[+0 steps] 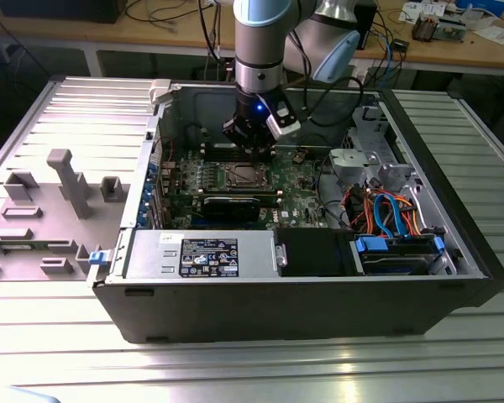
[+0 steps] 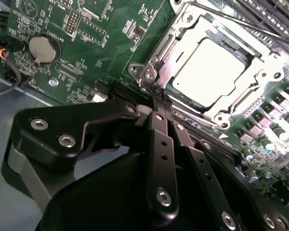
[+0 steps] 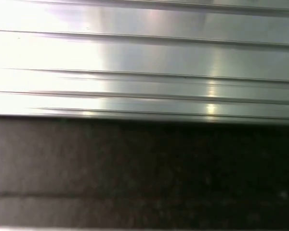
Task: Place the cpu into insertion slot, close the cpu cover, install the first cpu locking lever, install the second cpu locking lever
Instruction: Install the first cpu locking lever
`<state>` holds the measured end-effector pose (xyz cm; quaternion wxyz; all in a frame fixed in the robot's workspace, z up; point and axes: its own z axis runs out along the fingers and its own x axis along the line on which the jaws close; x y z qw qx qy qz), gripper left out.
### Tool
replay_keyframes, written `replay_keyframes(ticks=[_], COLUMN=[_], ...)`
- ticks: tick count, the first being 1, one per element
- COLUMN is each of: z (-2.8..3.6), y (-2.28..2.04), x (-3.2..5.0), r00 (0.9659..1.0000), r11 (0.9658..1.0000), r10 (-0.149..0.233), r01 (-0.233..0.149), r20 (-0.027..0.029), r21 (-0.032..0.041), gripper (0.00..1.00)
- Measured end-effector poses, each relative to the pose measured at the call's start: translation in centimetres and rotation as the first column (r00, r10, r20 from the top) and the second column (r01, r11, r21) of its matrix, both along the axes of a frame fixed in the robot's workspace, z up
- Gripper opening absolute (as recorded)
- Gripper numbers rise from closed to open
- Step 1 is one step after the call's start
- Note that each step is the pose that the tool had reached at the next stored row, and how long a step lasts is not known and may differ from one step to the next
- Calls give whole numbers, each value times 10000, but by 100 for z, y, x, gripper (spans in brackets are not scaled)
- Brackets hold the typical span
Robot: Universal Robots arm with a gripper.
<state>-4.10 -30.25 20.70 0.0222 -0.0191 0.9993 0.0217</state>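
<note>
Gripper (image 2: 160,103): black metal fingers pressed together, nothing between them, tips at corner of cpu cover (image 2: 180,33). Just beyond tips: cpu (image 2: 209,65), bright flat square, seated in insertion slot (image 2: 221,118) under silvery frame. Green motherboard (image 2: 111,29) with tiny white print, unreadable; round coin cell (image 2: 42,49) off to side

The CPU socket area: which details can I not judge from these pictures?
- The locking levers: in the second wrist view the end effector covers the near edge of the cpu cover.
- The cpu: glare whitens its top.
- In the exterior view the insertion slot is too small.
</note>
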Motion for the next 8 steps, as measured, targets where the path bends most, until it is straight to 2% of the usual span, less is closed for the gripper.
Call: replay_keyframes(ticks=[3,8], z=[5,5], y=[-2,-30], x=[0,0], r00=[10000,10000], r11=[10000,10000], r10=[1,0], r01=[-1,0], r20=[2,0], r21=[2,-2], gripper=[11,11])
